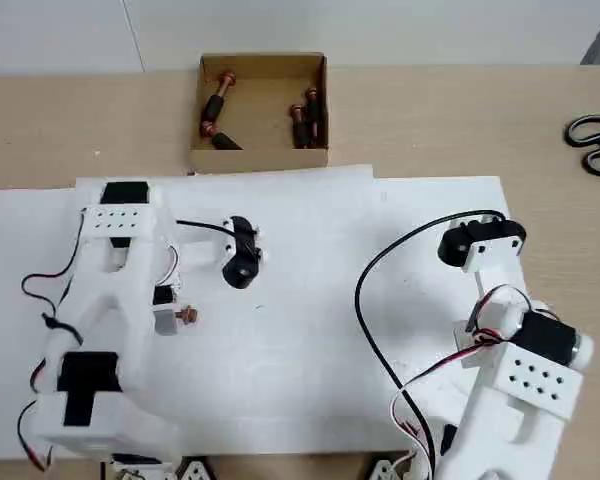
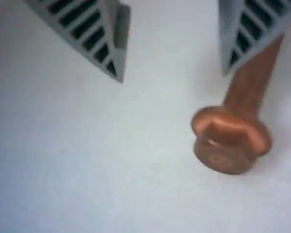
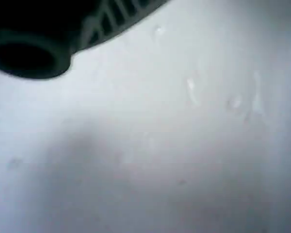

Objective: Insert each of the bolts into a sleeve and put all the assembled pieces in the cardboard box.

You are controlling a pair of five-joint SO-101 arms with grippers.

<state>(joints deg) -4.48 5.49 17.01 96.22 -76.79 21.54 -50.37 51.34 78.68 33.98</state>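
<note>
A copper bolt point(image 2: 231, 138) lies on the white sheet, its head toward the camera in the left wrist view and its shaft running under one finger. My left gripper point(image 2: 173, 74) hangs open just above the sheet, with the bolt running beneath and to the outer side of that finger point(image 2: 247, 34). From above, the bolt point(image 1: 186, 316) pokes out beside the left gripper point(image 1: 164, 312). My right gripper point(image 3: 82, 34) is shut on a black sleeve point(image 3: 29, 54), held a little above the sheet. The cardboard box point(image 1: 260, 157) stands at the back and holds several assembled pieces point(image 1: 216, 103).
The white sheet point(image 1: 320, 320) covers the table's middle between the two arms. The right arm point(image 1: 520, 375) stands at the front right with its cable looping over the sheet. Scissors point(image 1: 594, 140) lie at the far right edge of the table.
</note>
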